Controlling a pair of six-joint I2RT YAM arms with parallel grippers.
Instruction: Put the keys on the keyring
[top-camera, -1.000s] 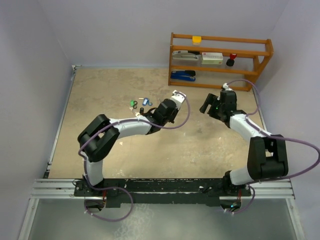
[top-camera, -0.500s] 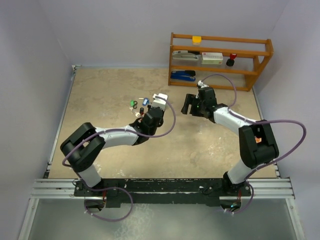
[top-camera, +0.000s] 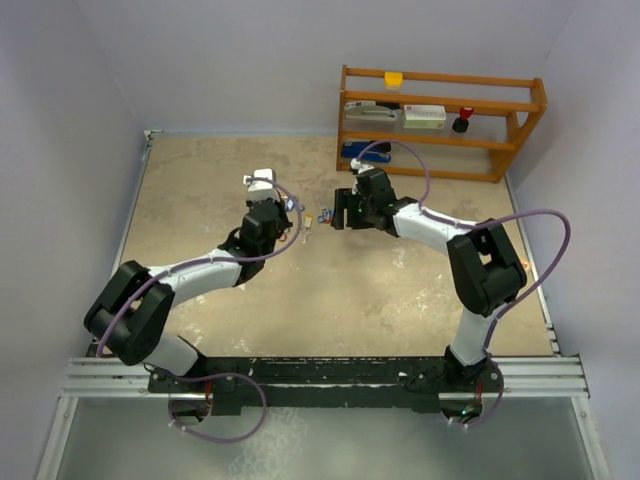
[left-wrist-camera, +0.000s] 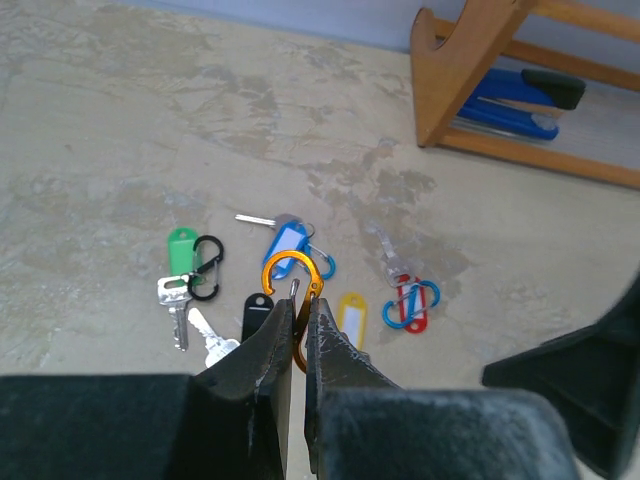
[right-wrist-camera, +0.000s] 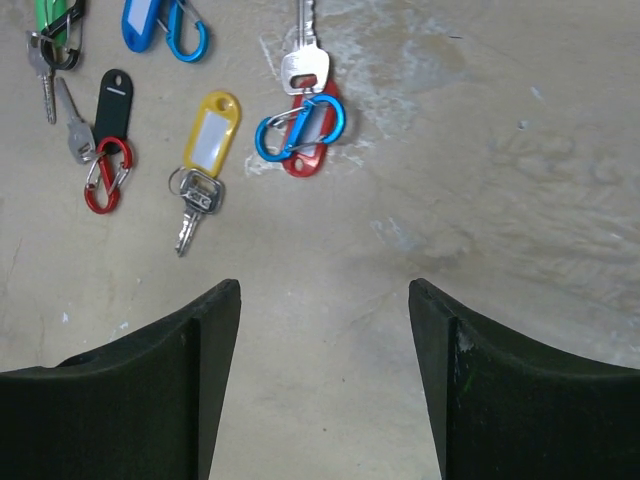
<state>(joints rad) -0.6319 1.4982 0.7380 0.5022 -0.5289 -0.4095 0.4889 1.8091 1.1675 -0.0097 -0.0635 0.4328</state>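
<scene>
Left gripper (left-wrist-camera: 303, 312) is pinched tight on the orange keyring (left-wrist-camera: 291, 272); right gripper (right-wrist-camera: 325, 300) has its jaws spread wide, holding nothing.
The keys (left-wrist-camera: 286, 243) lie on the table (left-wrist-camera: 100, 130) around the keyring: blue just behind it, green to its left, black and yellow flanking it, red farther right.
</scene>
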